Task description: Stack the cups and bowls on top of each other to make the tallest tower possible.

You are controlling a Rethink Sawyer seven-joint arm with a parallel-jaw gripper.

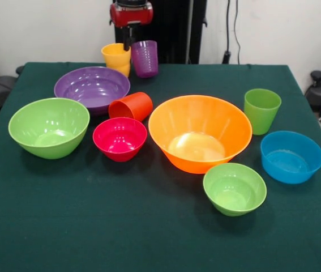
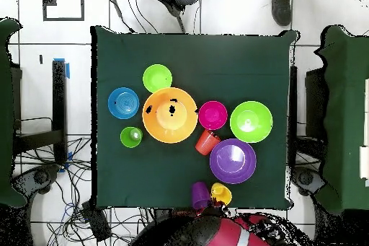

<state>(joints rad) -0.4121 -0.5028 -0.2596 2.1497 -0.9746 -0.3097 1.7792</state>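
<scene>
Every piece but the yellow and purple cups rests singly on the green table (image 1: 149, 238); no tower shows. The large orange bowl (image 1: 200, 133) is in the middle, with the pink-red bowl (image 1: 120, 137) and large green bowl (image 1: 48, 127) to its left. The purple bowl (image 1: 92, 88) sits behind them. An orange-red cup (image 1: 131, 106) lies on its side between the purple and orange bowls. The small green bowl (image 1: 234, 188), blue bowl (image 1: 291, 156) and green cup (image 1: 262, 110) are on the right. My gripper (image 1: 127, 38) hangs at the far edge holding the tilted yellow cup (image 1: 116, 58), with the purple cup (image 1: 145, 58) beside it.
The red arm (image 2: 230, 232) stays over the table edge nearest the base. Chairs and cables (image 2: 72, 214) surround the table on the floor. A person's foot (image 2: 281, 5) shows at the top of the overhead view.
</scene>
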